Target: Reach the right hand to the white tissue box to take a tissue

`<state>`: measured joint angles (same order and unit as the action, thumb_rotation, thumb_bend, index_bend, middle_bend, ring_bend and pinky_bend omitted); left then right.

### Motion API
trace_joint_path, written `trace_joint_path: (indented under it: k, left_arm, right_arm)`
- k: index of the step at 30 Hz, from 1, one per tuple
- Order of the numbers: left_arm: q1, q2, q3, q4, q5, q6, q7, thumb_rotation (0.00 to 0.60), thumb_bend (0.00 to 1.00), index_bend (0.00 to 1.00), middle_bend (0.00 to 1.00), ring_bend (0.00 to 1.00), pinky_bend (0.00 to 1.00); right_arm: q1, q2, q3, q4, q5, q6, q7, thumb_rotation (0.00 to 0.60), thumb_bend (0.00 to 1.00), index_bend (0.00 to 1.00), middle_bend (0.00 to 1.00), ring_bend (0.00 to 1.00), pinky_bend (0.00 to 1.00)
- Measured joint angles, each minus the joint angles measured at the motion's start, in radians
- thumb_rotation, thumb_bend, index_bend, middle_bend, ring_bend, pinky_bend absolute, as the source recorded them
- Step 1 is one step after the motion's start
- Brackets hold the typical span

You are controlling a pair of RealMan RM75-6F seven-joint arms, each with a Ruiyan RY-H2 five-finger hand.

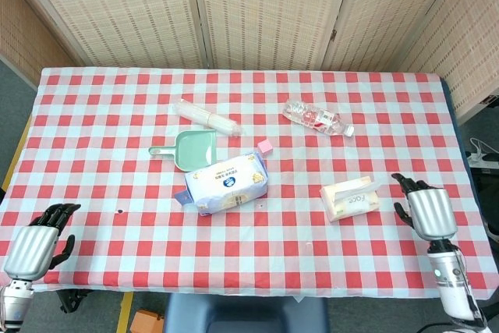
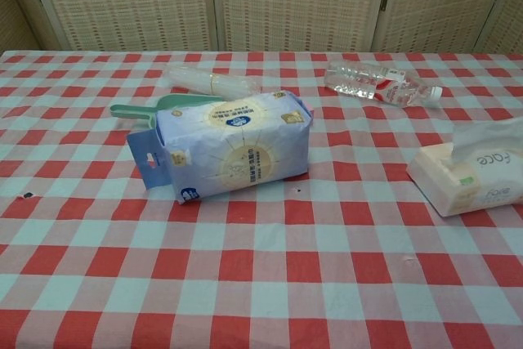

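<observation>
Silver right hand (image 1: 427, 210) hovers near the white tissue box (image 1: 351, 200), fingers spread, holding nothing.

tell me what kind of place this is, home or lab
Probably a staged test room rather than a lived-in home: a table under a red-and-white checked cloth, woven folding screens closing off the back, and household items set out apart, such as a white tissue box and a plastic bottle.
</observation>
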<state>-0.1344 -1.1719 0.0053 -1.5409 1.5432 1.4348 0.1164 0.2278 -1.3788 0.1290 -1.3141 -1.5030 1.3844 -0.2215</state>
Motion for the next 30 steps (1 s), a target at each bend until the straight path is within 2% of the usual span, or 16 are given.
trace_joint_path:
  k: [6, 10, 12, 13, 15, 17, 19, 21, 30]
  left_arm:
    - [0.001, 0.001, -0.001, -0.001, 0.0, 0.002, -0.007, 0.6, 0.53, 0.18, 0.19, 0.14, 0.39]
    - [0.001, 0.001, -0.001, 0.001, 0.002, 0.003, -0.012, 0.6, 0.53, 0.18, 0.19, 0.14, 0.39]
    - [0.0, 0.001, -0.001, 0.002, 0.001, 0.001, -0.013, 0.6, 0.53, 0.18, 0.19, 0.14, 0.39]
    - [0.0, 0.001, -0.001, 0.003, 0.001, 0.0, -0.013, 0.6, 0.53, 0.18, 0.19, 0.14, 0.39]
    - [-0.001, 0.0, -0.001, 0.004, 0.001, -0.001, -0.014, 0.6, 0.53, 0.18, 0.19, 0.14, 0.39]
    - [-0.001, 0.0, -0.001, 0.005, 0.002, -0.002, -0.013, 0.6, 0.53, 0.18, 0.19, 0.14, 0.39]
    - [-0.001, -0.001, -0.001, 0.006, 0.002, -0.002, -0.012, 0.6, 0.53, 0.18, 0.19, 0.14, 0.39]
    - [-0.002, -0.001, -0.001, 0.006, 0.003, -0.003, -0.011, 0.6, 0.53, 0.18, 0.19, 0.14, 0.39]
    - [-0.003, -0.003, 0.0, 0.006, 0.003, -0.006, -0.009, 0.6, 0.53, 0.18, 0.19, 0.14, 0.39]
  right_arm:
    - [0.089, -0.041, 0.019, 0.029, 0.045, -0.141, -0.056, 0.6, 0.2, 0.23, 0.5, 0.53, 0.81]
    - [0.13, -0.078, 0.023, 0.068, 0.076, -0.199, -0.078, 0.6, 0.2, 0.25, 0.51, 0.53, 0.81]
    - [0.143, -0.092, 0.022, 0.084, 0.089, -0.221, -0.081, 0.6, 0.2, 0.33, 0.51, 0.54, 0.82]
    - [0.147, -0.098, 0.022, 0.089, 0.094, -0.228, -0.08, 0.6, 0.23, 0.42, 0.51, 0.54, 0.82]
    - [0.153, -0.104, 0.02, 0.096, 0.096, -0.233, -0.071, 0.6, 0.33, 0.57, 0.51, 0.54, 0.82]
    - [0.156, -0.106, 0.017, 0.104, 0.092, -0.231, -0.059, 0.6, 0.47, 0.68, 0.51, 0.55, 0.83]
    - [0.158, -0.107, 0.015, 0.109, 0.085, -0.221, -0.046, 0.6, 0.54, 0.72, 0.52, 0.55, 0.84]
    - [0.158, -0.107, 0.014, 0.113, 0.078, -0.203, -0.038, 0.6, 0.56, 0.74, 0.52, 0.55, 0.84]
    - [0.155, -0.082, 0.04, 0.087, 0.075, -0.133, 0.004, 0.6, 0.56, 0.75, 0.52, 0.55, 0.84]
